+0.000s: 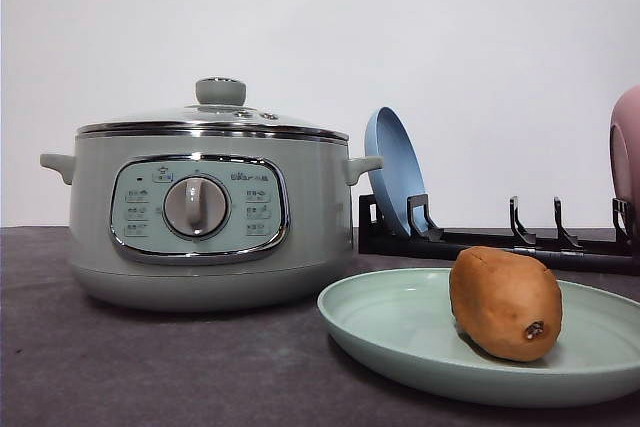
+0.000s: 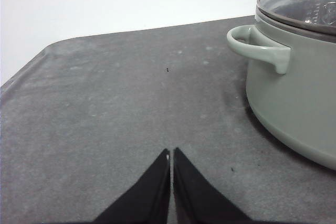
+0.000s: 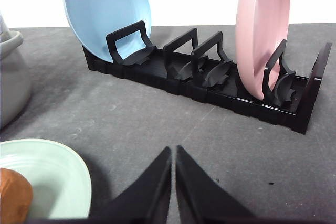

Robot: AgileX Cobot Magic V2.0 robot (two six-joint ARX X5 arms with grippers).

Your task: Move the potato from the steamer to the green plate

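Potato [image 1: 505, 303] on green plate [image 1: 400, 332], beside right claw [image 3: 174, 153].

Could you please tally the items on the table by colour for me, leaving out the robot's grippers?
Green: 2, the steamer and the green plate
Blue: 1, the blue plate
Pink: 1, the pink dish
Orange-brown: 1, the potato
Black: 1, the dish rack
Total: 6

Black left gripper [image 2: 171, 156] low over dark grey felt-like table surface [image 2: 115, 108], fingertips nearly touching, nothing between. Large round sage-green steamer [image 2: 299, 98] nearby, curved side handle [image 2: 257, 47] protruding, glass lid [image 2: 304, 1] seated.
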